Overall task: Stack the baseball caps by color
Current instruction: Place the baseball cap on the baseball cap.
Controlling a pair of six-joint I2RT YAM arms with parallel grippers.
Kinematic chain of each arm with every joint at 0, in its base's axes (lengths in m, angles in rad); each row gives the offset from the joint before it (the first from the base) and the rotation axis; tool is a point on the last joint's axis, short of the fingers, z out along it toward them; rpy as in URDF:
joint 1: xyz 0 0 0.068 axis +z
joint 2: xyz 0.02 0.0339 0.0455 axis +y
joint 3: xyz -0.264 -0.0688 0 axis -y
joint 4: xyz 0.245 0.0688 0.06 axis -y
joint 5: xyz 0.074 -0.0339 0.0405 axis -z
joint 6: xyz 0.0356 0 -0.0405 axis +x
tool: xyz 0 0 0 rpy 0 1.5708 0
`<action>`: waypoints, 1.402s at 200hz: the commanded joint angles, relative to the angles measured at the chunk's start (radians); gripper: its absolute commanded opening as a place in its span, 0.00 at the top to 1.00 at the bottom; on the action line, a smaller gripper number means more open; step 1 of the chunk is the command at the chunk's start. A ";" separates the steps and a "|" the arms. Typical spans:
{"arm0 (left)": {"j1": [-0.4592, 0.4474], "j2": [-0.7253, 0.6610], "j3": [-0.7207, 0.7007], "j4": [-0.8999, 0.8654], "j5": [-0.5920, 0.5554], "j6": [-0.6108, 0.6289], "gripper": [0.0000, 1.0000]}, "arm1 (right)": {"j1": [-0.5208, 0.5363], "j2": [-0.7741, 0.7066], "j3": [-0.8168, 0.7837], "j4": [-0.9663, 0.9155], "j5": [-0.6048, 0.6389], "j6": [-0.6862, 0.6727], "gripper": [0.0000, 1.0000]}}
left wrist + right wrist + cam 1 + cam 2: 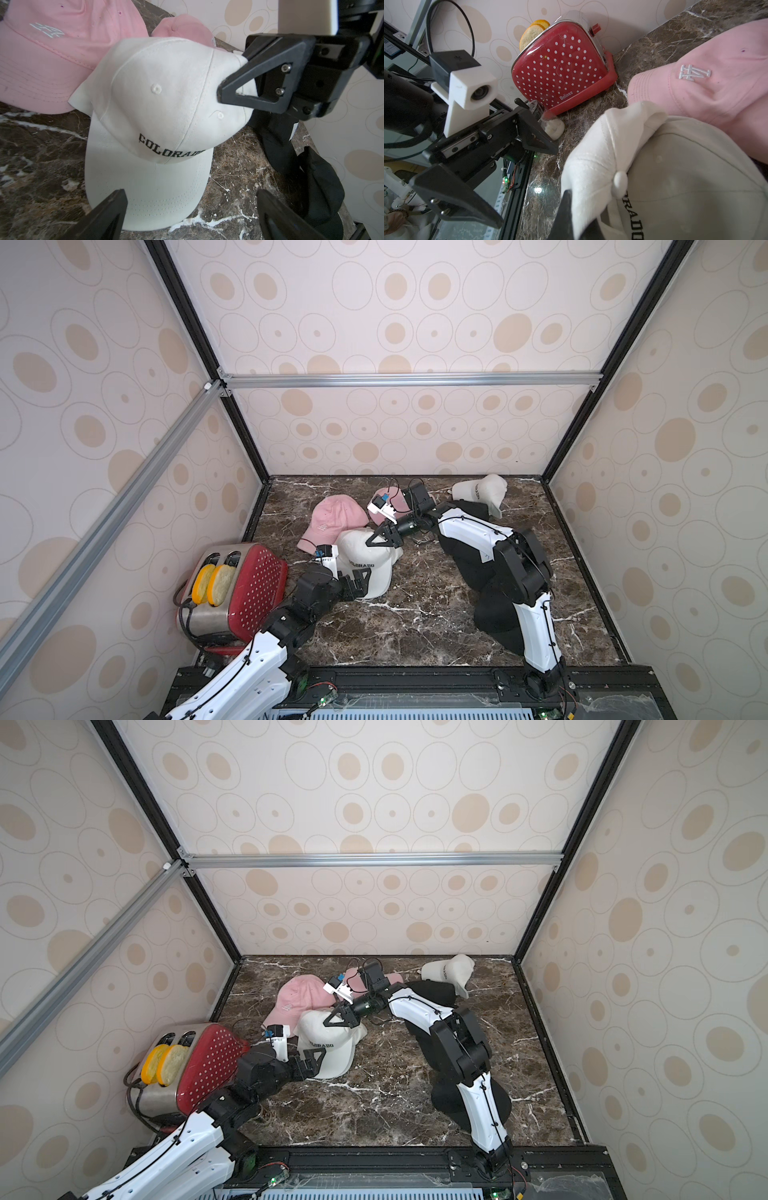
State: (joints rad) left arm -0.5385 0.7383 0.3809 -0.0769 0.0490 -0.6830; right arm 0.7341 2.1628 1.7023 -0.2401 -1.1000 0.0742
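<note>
A white baseball cap (368, 570) (330, 1052) (155, 104) lettered "COLORADO" lies mid-table. My right gripper (370, 541) (331, 1021) (579, 220) is shut on its bunched crown fabric. At its brim my left gripper (360, 583) (315, 1058) (191, 199) is open, the jaws standing either side of the brim's front corner without touching it. A pink cap (332, 518) (52, 62) (716, 83) lies just behind. Another pink cap (384, 497) (182, 27) is partly hidden by my right wrist. A second white cap (478, 491) (446, 971) sits at the back right. Black caps (465, 560) (494, 622) lie under my right arm.
A red polka-dot toaster (245, 589) (560, 68) holding bread slices stands at the left wall, close beside my left arm. The marble tabletop (415, 626) is walled on three sides. A black rail runs along the front edge.
</note>
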 commanded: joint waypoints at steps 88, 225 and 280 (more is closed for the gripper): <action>0.002 -0.012 -0.015 0.019 -0.003 0.049 0.01 | -0.017 -0.035 -0.011 0.109 -0.070 0.164 0.90; 0.002 0.054 0.025 0.111 0.101 0.055 0.01 | -0.053 -0.015 -0.025 0.107 -0.033 0.256 0.91; 0.001 0.220 -0.047 0.287 0.141 0.093 0.01 | -0.056 0.086 -0.033 0.073 -0.032 0.227 0.91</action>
State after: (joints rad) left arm -0.5385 0.8982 0.3637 0.1097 0.1638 -0.6331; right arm 0.6727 2.1956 1.6833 -0.1223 -1.1366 0.3344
